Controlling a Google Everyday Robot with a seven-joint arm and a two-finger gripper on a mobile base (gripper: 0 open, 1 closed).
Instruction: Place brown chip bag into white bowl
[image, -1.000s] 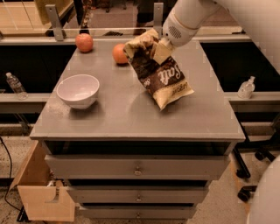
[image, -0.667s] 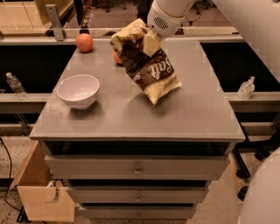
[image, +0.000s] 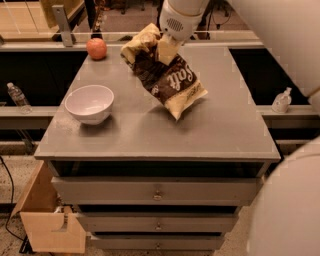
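Because the brown chip bag (image: 169, 82) is longer than the white bowl (image: 90, 103) is wide, the gripper (image: 166, 49) has its jaws clamped on the bag's upper end. The bag dangles tilted above the surface (image: 150, 135), right of the bowl, suited to lowering end-first.

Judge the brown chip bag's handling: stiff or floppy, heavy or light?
Probably floppy: the brown chip bag hangs slanted and creased from the end effector, pinching its top end over the table. Likely light, since one pinch holds it up. It looks longer than the white bowl, so may overhang.
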